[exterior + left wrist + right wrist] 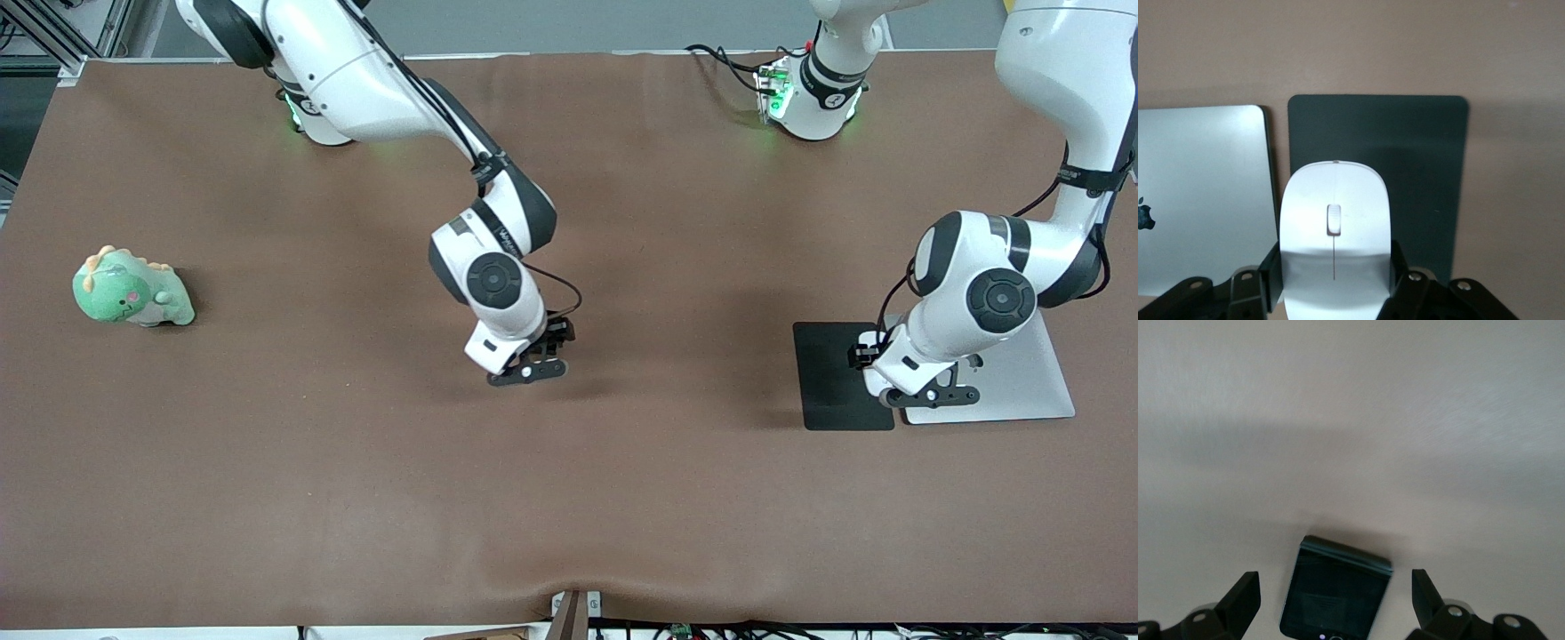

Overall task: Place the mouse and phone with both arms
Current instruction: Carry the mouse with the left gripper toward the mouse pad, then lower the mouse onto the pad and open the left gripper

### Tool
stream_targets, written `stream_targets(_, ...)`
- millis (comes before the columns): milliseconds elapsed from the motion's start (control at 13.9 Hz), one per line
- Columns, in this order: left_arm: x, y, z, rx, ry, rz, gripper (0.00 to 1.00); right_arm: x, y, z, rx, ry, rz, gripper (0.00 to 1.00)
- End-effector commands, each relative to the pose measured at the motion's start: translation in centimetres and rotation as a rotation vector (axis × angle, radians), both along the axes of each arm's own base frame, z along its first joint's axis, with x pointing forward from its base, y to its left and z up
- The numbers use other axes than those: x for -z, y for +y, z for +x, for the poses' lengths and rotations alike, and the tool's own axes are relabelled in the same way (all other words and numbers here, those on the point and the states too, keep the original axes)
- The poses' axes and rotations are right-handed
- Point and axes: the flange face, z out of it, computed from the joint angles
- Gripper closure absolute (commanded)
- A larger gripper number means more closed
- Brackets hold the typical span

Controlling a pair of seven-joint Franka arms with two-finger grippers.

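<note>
In the left wrist view the white mouse (1335, 213) sits between my left gripper's fingers, which press on both its sides. My left gripper (1336, 275) is low over the edge of the dark-grey pad (1418, 167) that lies beside a silver laptop (1198, 193). In the front view that gripper (929, 396) hides part of the mouse. The glossy black phone (1338, 583) lies flat on the brown table between the fingers of my right gripper (1335, 600), which is open, with a gap on each side. In the front view the right gripper (529, 369) is low over the table's middle and hides the phone.
The closed silver laptop (1022, 382) and the dark-grey pad (831, 373) lie side by side toward the left arm's end. A green dinosaur plush (132, 289) sits toward the right arm's end. The brown mat (356, 498) covers the table.
</note>
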Motion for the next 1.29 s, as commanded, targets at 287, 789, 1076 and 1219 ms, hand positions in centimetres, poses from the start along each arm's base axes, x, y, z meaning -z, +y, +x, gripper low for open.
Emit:
stream_targets(287,4.2,-1.1,-1.3,0.059,-0.048,-0.063,0.49,2.6,0.2,0.1,0.007,0.011,-0.028,0.0)
stream_targets(789,6.1,-0.5,0.4,0.149,-0.057,-0.096,0.45,4.0,0.4,-0.3,0.132,0.03,-0.024,0.0)
stream_targets(1076,6.7,-0.5,0.3,0.147,-0.048,-0.099,0.42,4.4,1.1,-1.0,0.169,0.035,-0.03,0.0)
stream_targets(1219,7.2,-0.5,0.2,0.15,-0.041,-0.103,0.4,4.7,1.2,-1.4,0.169,0.041,-0.036,0.0)
